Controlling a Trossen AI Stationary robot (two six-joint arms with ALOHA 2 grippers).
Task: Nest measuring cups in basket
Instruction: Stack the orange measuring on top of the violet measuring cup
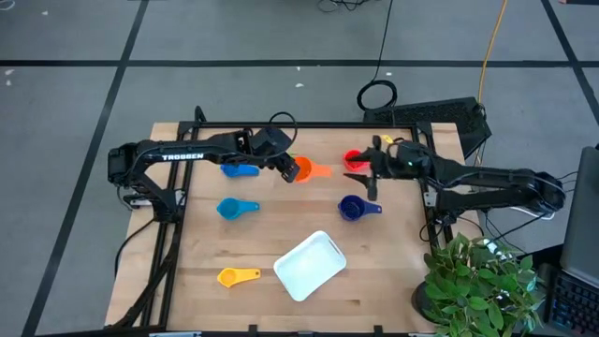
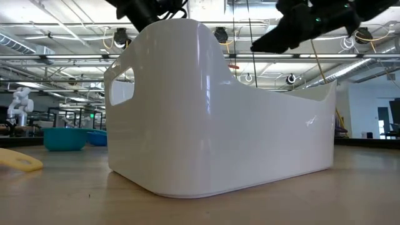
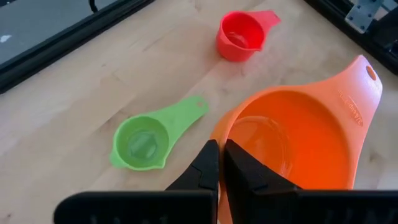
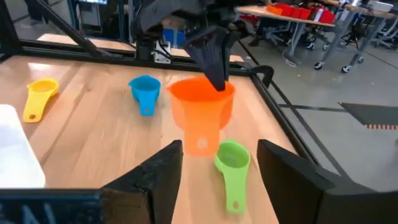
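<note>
High view: the left gripper (image 1: 292,169) sits at upper centre of the frame, pinching the rim of the orange cup (image 1: 305,169). The right gripper (image 1: 371,174) is at upper right of centre, near the red cup (image 1: 353,160), with the navy cup (image 1: 353,208) below it. The blue cup (image 1: 239,169), light blue cup (image 1: 230,208) and yellow cup (image 1: 234,276) lie left of centre. The basket (image 1: 310,265) rests at lower centre, nothing in it.

Low view: the basket fills the middle of the frame; both arms show only along the top edge.

Left wrist view: the fingers (image 3: 208,169) are pressed nearly together on the orange cup's thin near wall, at bottom centre. The green cup (image 3: 144,140) lies at left centre, the red cup at the top.

Right wrist view: the right gripper's fingers stand spread and hold nothing, at the bottom of the frame. The orange cup hangs at centre, clear of the table, above the green cup.

Assessment: the cups appear light, rigid and smooth plastic, liable to slip or swivel. A rim pinch suits lifting; the flat handle would give steadier control.
</note>
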